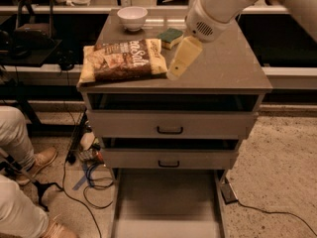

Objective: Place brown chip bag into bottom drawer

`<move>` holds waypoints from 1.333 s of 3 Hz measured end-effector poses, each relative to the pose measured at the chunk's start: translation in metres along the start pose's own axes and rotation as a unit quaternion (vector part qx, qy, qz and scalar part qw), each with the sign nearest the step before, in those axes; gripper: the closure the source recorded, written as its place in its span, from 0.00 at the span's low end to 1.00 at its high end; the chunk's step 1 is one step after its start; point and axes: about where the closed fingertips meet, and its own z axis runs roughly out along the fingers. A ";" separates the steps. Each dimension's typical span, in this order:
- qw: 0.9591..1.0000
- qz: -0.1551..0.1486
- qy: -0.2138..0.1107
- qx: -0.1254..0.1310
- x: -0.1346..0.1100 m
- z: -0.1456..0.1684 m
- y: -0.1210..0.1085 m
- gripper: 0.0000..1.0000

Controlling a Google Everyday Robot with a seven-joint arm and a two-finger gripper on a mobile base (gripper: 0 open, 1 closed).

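Camera view gives us a cabinet seen from the front and above, with the brown chip bag (123,59) lying flat on the tabletop (228,63) at its front left corner, its long side running along the front edge and its lettering facing up. We see the gripper (176,72) as a pale yellow wedge hanging down from the white arm, angled toward the left, with its tip just beside the bag's right end and close to the front edge. We cannot tell whether the gripper is spread or pressed together, nor whether it touches the bag or the tabletop. Behind the bag, a green and yellow sponge (171,36) sits near the middle of the tabletop, partly behind the arm, and a white bowl (132,18) stands at the back edge toward the left corner. Below, we see two upper drawers (170,125) with black handles, both slightly open. The bottom drawer (166,202) is pulled far out toward us, its smooth grey floor in plain sight. A person's legs (15,133) show at the left.
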 end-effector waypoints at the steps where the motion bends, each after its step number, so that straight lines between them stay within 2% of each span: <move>1: 1.000 -0.019 -0.004 -0.009 -0.023 0.045 -0.010 0.00; 2: 1.000 -0.002 -0.009 -0.008 -0.037 0.084 -0.028 0.00; 3: 0.999 0.035 -0.022 -0.008 -0.044 0.115 -0.047 0.00; 4: 0.998 0.053 -0.026 -0.012 -0.051 0.138 -0.057 0.00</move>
